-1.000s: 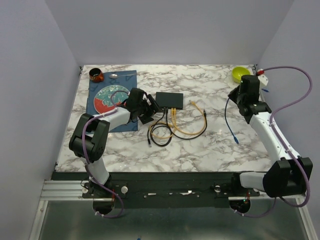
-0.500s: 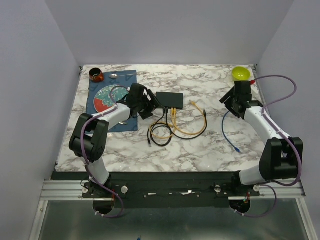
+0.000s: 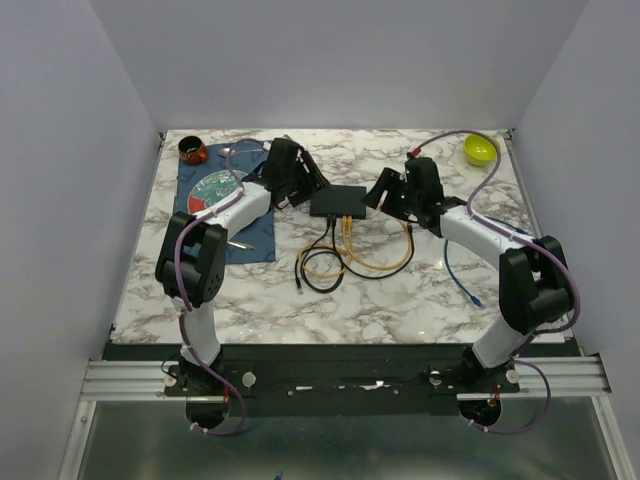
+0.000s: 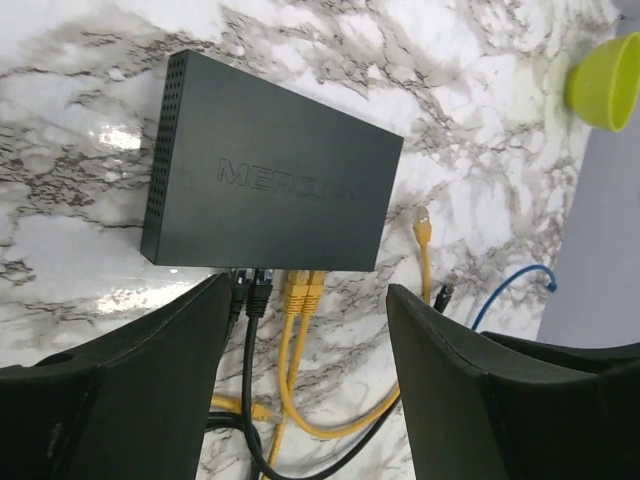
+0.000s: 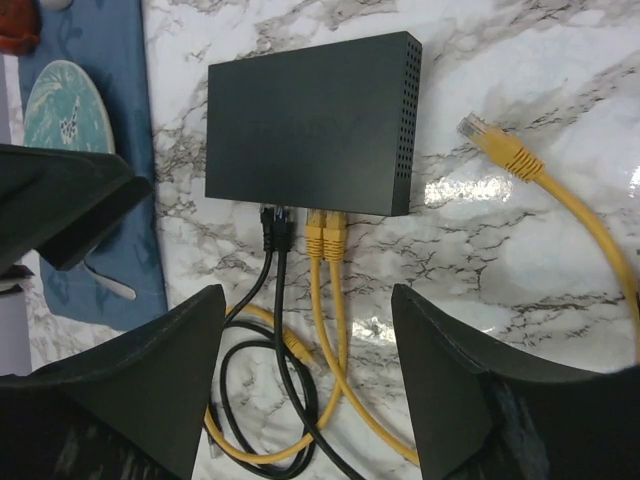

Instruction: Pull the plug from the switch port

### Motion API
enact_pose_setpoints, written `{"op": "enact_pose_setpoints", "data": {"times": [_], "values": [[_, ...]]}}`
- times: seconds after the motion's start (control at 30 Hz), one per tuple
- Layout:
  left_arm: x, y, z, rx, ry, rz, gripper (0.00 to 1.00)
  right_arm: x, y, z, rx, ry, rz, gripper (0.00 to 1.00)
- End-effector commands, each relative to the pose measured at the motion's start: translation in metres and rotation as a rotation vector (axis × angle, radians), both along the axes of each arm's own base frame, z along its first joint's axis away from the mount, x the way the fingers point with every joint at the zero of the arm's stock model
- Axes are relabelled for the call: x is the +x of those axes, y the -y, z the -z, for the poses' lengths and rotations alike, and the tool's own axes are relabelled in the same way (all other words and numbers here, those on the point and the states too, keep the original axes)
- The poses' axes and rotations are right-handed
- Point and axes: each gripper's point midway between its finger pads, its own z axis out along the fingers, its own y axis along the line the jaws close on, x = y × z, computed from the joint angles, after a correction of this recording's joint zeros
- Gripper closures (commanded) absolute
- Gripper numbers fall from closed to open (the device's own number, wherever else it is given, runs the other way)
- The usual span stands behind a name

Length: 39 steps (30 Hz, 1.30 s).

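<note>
The black switch [image 3: 338,201] lies flat mid-table, its sockets on the near edge. Two black plugs [image 5: 275,225] and two yellow plugs [image 5: 327,232] sit in those sockets; the same black plugs [image 4: 258,290] and yellow plugs [image 4: 305,290] show in the left wrist view. My left gripper [image 3: 303,190] hovers at the switch's left end and is open, with its fingers [image 4: 150,380] astride the cables below. My right gripper [image 3: 383,195] hovers at the switch's right end, also open, and its fingers [image 5: 470,370] hold nothing.
Yellow and black cable loops [image 3: 330,262] lie in front of the switch, with a loose yellow plug [image 5: 495,140] to its right. A blue cable [image 3: 455,272] lies at right. A green bowl [image 3: 480,149] stands back right. A blue mat [image 3: 255,240], plate [image 3: 210,190] and brown cup [image 3: 193,151] are at left.
My right gripper opened, let go of the blue cable, and swung from the far right to the switch's right end. My left gripper moved back along the switch's left side.
</note>
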Motion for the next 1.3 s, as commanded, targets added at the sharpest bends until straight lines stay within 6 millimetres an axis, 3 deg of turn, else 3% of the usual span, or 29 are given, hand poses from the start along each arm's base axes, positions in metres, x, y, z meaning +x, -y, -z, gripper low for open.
{"op": "enact_pose_setpoints", "data": {"times": [0.0, 0.07, 0.2, 0.23, 0.63, 1.27], "values": [[0.027, -0.013, -0.003, 0.134, 0.044, -0.017, 0.27, 0.012, -0.022, 0.004, 0.064, -0.006, -0.089, 0.29], [0.038, -0.012, -0.003, 0.160, 0.043, -0.014, 0.27, 0.014, -0.024, 0.014, 0.066, -0.031, -0.095, 0.32], [0.050, -0.011, 0.001, 0.177, 0.046, -0.015, 0.30, 0.011, -0.032, 0.026, 0.084, -0.078, -0.132, 0.52], [0.051, -0.009, 0.007, 0.174, 0.037, -0.004, 0.30, 0.009, -0.035, 0.027, 0.095, -0.088, -0.137, 0.53], [0.059, 0.004, 0.031, 0.171, 0.011, 0.063, 0.40, -0.003, -0.062, 0.059, 0.226, -0.205, -0.183, 0.50], [0.026, 0.022, 0.041, 0.069, -0.036, 0.165, 0.47, 0.009, -0.068, 0.088, 0.269, -0.308, -0.124, 0.52]]}}
